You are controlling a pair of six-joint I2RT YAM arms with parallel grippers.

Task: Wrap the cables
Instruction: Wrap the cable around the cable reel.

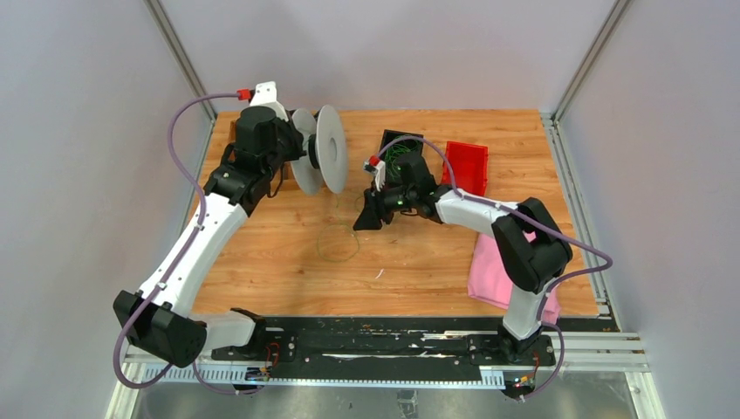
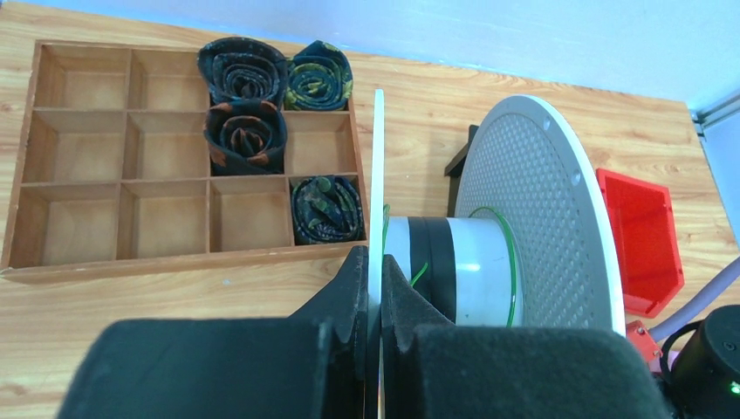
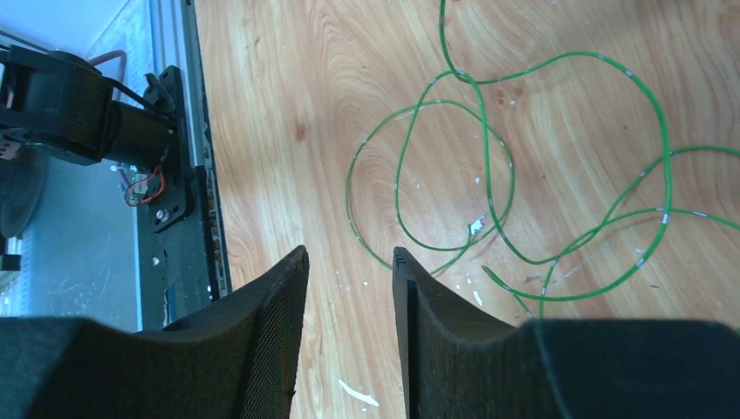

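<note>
The grey spool (image 1: 332, 148) is held up in the air at the back left. My left gripper (image 2: 375, 262) is shut on its thin near flange (image 2: 378, 166). A turn of green cable (image 2: 510, 262) circles the white core beside the far perforated flange (image 2: 541, 201). More green cable (image 3: 668, 188) lies in loose loops on the wood, seen from above as a faint loop (image 1: 336, 240). My right gripper (image 3: 349, 253) hovers over the wood just beside these loops, open, with nothing between its fingers; in the top view it (image 1: 366, 218) sits right of the loop.
A wooden compartment tray (image 2: 105, 157) holding several rolled dark bundles (image 2: 244, 135) lies left of the spool. A black box (image 1: 400, 150) with green wire in it and a red bin (image 1: 467, 166) stand behind the right arm. A pink cloth (image 1: 493, 271) lies at the right front.
</note>
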